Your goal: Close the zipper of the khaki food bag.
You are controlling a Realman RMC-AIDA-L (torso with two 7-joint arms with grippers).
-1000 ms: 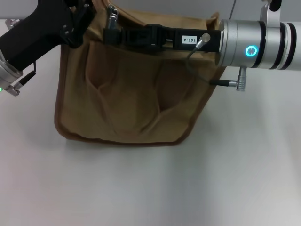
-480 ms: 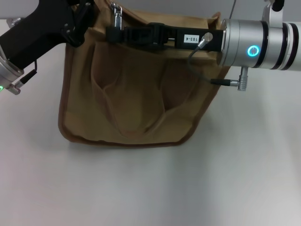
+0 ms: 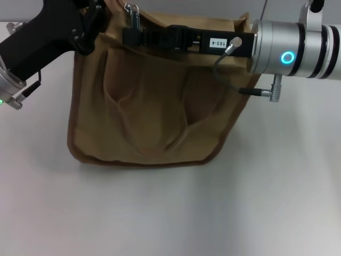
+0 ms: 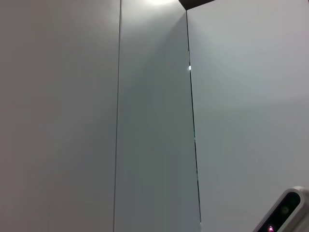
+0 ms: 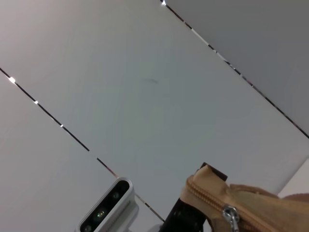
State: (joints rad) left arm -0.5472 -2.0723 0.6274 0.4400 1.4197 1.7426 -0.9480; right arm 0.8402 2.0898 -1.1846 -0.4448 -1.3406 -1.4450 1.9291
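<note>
The khaki food bag stands on the white table, its top edge at the upper rim of the head view. The zipper runs along that top edge, and its silver pull tab sticks up near the bag's left end. My right gripper reaches across the bag's top from the right and is shut on the pull tab. My left gripper is shut on the bag's upper left corner. In the right wrist view, the zipper and pull tab show on one end of the bag.
The white table spreads out in front of the bag. A grey cable and metal plug hang from my right wrist beside the bag's right edge. The left wrist view shows pale wall panels and, in the lower right corner, part of a white camera unit.
My right gripper has shifted slightly right with the pull tab. The bag has shifted a little to the right with it. The left arm has barely moved.
</note>
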